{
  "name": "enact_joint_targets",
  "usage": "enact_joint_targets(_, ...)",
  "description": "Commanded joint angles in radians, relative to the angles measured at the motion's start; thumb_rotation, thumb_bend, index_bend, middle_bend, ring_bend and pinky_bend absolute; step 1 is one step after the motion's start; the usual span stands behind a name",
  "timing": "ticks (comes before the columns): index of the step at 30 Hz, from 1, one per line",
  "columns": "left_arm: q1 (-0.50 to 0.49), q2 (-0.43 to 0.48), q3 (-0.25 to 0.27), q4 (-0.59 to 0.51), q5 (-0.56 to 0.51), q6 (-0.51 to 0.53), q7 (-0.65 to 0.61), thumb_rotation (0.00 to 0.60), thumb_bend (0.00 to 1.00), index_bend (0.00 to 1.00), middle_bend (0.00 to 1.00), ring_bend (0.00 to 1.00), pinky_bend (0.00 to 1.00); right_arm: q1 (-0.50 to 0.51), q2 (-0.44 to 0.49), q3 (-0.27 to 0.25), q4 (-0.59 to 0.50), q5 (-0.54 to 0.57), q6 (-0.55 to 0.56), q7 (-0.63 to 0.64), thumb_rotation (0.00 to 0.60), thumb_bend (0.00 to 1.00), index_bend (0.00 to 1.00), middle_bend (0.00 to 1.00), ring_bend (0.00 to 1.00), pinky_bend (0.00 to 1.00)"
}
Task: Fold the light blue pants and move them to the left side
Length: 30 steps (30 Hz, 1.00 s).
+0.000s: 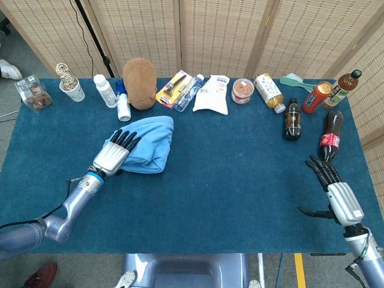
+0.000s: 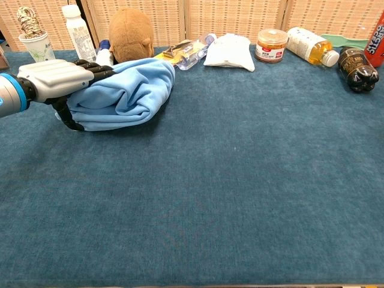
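Woven screens back a table covered in dark teal cloth (image 1: 228,180). Light blue pants (image 1: 150,144) lie in a folded bundle left of centre, just in front of a brown plush toy (image 1: 140,75).

Handling: the fabric appears soft, light and limp. It should crease readily and slide on the cloth. Take hold at a thick folded edge, gathering all layers, so the fold does not open.

Left hand (image 1: 114,155) rests on the bundle's left edge with fingers extended over it; the chest view shows the thumb below the fabric edge. Whether it actually pinches the fabric cannot be told. Right hand (image 1: 336,189) is empty, fingers apart, near a cola bottle (image 1: 331,135).

Hidden: the bundle's underside and the waistband are not visible.
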Motion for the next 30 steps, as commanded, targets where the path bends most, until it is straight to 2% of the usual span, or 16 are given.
enact_joint_targets(1,0.013,-0.062,-0.013,0.075,0.051,0.029,-0.052,0.6,0.13,0.0,0.0,0.0,0.0,-0.002,0.001,0.002,0.0,-0.003,0.004,0.001,0.6,0.0,0.0,0.0,0.0,0.0)
enact_joint_targets(9,0.017,-0.111,-0.028,0.129,0.079,0.031,-0.065,0.6,0.13,0.0,0.0,0.0,0.0,-0.008,0.006,0.006,0.002,-0.012,0.016,0.018,0.6,0.0,0.0,0.0,0.0,0.0)
enact_joint_targets(14,0.016,-0.124,-0.043,0.14,0.047,-0.009,-0.028,0.6,0.15,0.0,0.0,0.0,0.0,-0.011,0.007,0.007,0.0,-0.021,0.023,0.024,0.6,0.0,0.0,0.0,0.0,0.0)
enact_joint_targets(18,0.017,-0.148,-0.051,0.171,0.068,0.008,-0.039,0.6,0.34,0.0,0.0,0.0,0.21,-0.012,0.009,0.008,-0.001,-0.023,0.024,0.028,0.6,0.0,0.0,0.0,0.0,0.0)
enact_joint_targets(21,0.018,-0.164,-0.058,0.191,0.08,0.018,-0.049,0.6,0.52,0.01,0.01,0.09,0.31,-0.013,0.009,0.009,-0.001,-0.023,0.024,0.03,0.6,0.0,0.0,0.0,0.0,0.0)
enact_joint_targets(23,0.022,-0.18,-0.062,0.211,0.095,0.044,-0.053,0.6,0.63,0.09,0.09,0.2,0.39,-0.013,0.01,0.009,-0.001,-0.024,0.023,0.035,0.6,0.0,0.0,0.0,0.0,0.0)
enact_joint_targets(25,0.027,-0.196,-0.067,0.229,0.108,0.068,-0.066,0.6,0.75,0.28,0.25,0.33,0.49,-0.014,0.01,0.01,0.0,-0.026,0.024,0.034,0.6,0.0,0.0,0.0,0.0,0.0)
enact_joint_targets(27,0.031,-0.209,-0.07,0.245,0.121,0.087,-0.084,0.6,0.83,0.41,0.36,0.42,0.57,-0.014,0.01,0.011,-0.001,-0.026,0.025,0.035,0.6,0.0,0.0,0.0,0.0,0.0)
enact_joint_targets(30,0.036,-0.225,-0.072,0.27,0.147,0.121,-0.11,0.6,0.89,0.57,0.49,0.52,0.65,-0.014,0.011,0.011,-0.001,-0.026,0.024,0.037,0.6,0.0,0.0,0.0,0.0,0.0)
